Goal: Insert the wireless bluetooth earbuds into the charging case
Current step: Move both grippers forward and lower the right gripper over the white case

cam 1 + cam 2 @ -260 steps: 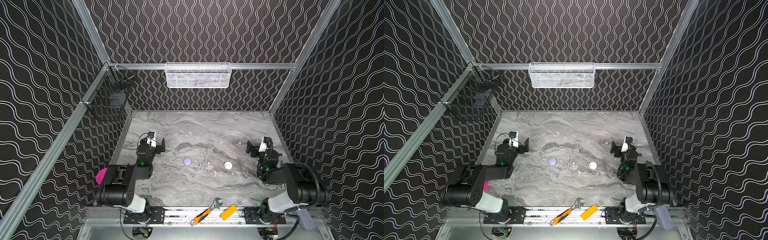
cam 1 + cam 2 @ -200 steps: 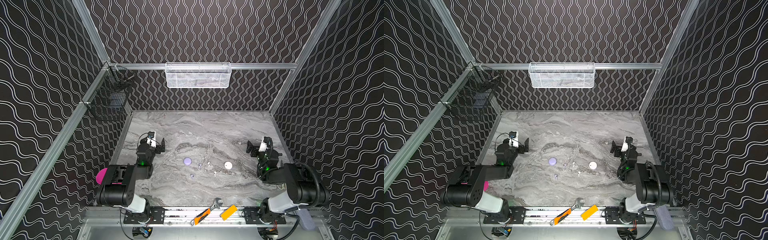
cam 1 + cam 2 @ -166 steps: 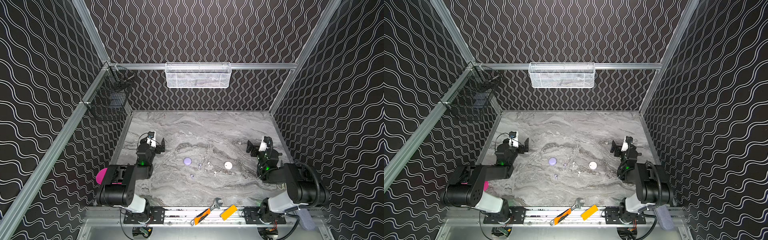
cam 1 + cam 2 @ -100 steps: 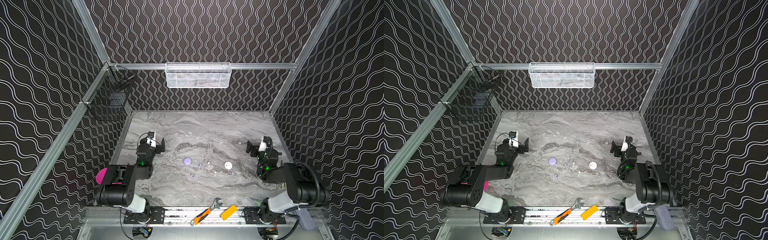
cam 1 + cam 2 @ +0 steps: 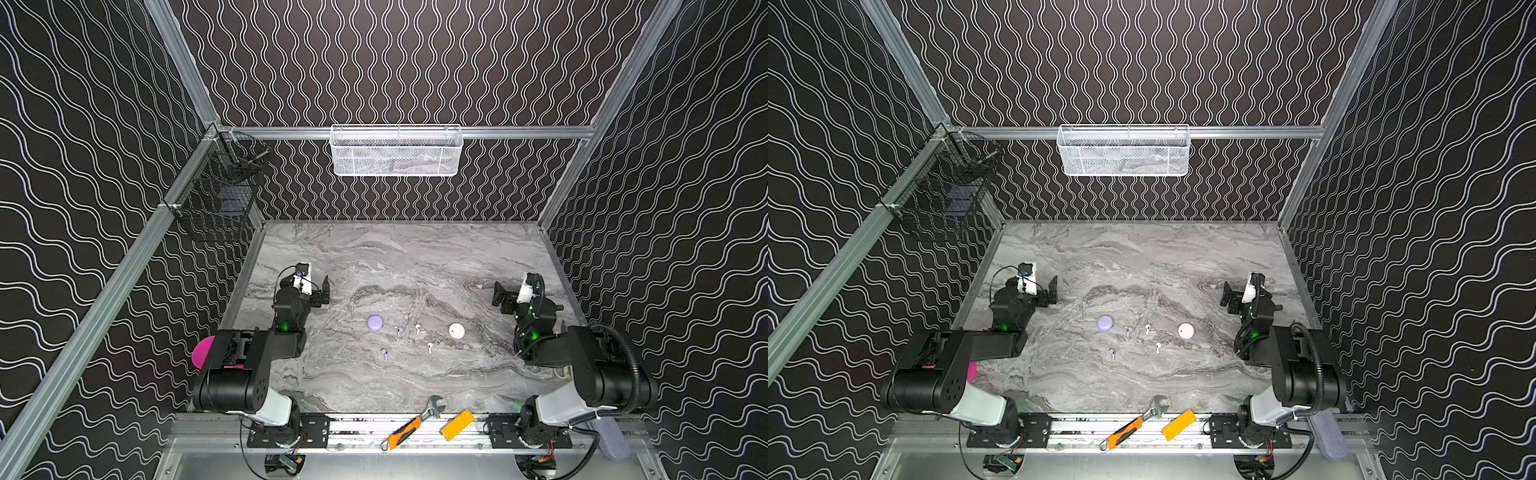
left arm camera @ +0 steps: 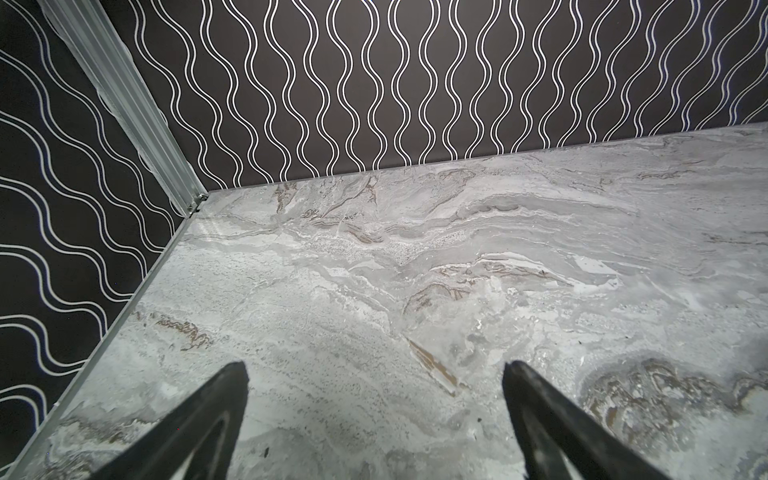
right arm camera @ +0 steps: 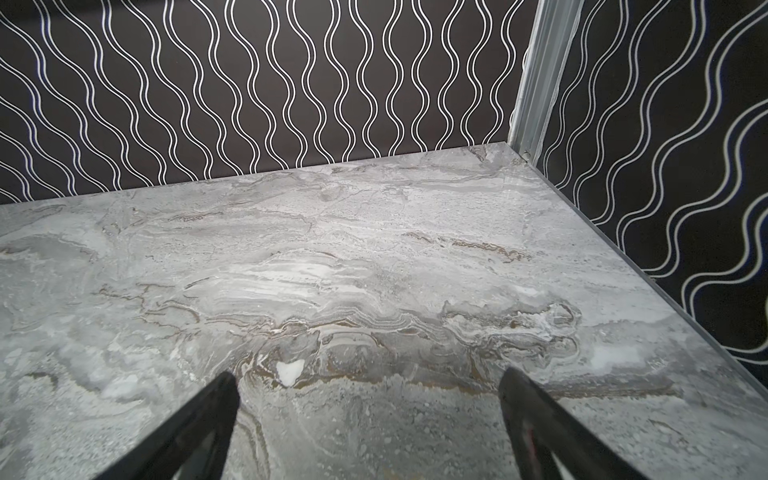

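Observation:
In both top views a round lavender charging case point(image 5: 375, 322) point(image 5: 1104, 322) and a round white charging case point(image 5: 456, 331) point(image 5: 1185, 331) lie shut mid-table. Between them lie the earbuds: two lavender point(image 5: 399, 331) point(image 5: 384, 353) and two white point(image 5: 417, 328) point(image 5: 430, 347). My left gripper point(image 5: 321, 291) point(image 6: 374, 370) rests open far left of them, over bare marble. At the far right my right gripper point(image 5: 500, 297) point(image 7: 368, 378) is open too, nothing between its fingers. Neither wrist view shows a case or an earbud.
A white mesh basket point(image 5: 395, 151) hangs on the back wall and a black wire basket point(image 5: 220, 199) on the left wall. An orange-handled wrench point(image 5: 432, 405) and a yellow block point(image 5: 457, 424) lie at the front rail. Walls enclose three sides.

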Tool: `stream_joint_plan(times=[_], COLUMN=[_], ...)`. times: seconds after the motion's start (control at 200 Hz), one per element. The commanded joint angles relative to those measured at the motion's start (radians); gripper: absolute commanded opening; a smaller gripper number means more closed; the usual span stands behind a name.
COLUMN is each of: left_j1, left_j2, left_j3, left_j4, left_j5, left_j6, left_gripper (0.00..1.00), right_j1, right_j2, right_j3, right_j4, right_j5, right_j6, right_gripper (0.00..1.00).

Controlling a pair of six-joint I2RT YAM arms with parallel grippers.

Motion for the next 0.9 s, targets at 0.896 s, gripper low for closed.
stream_joint_plan(times=[0.896], left_j1=[-0.71], left_j2=[-0.564], left_j3=[0.05], left_j4=[-0.563], left_j5=[-0.11], left_j6=[-0.118], left_gripper=[0.99], right_j1=[0.323], right_j2=[-0.248], right_j3=[0.571], right_j4=[-1.207], right_j5=[0.345], right_j6=[0.377], right_gripper=[1.0])
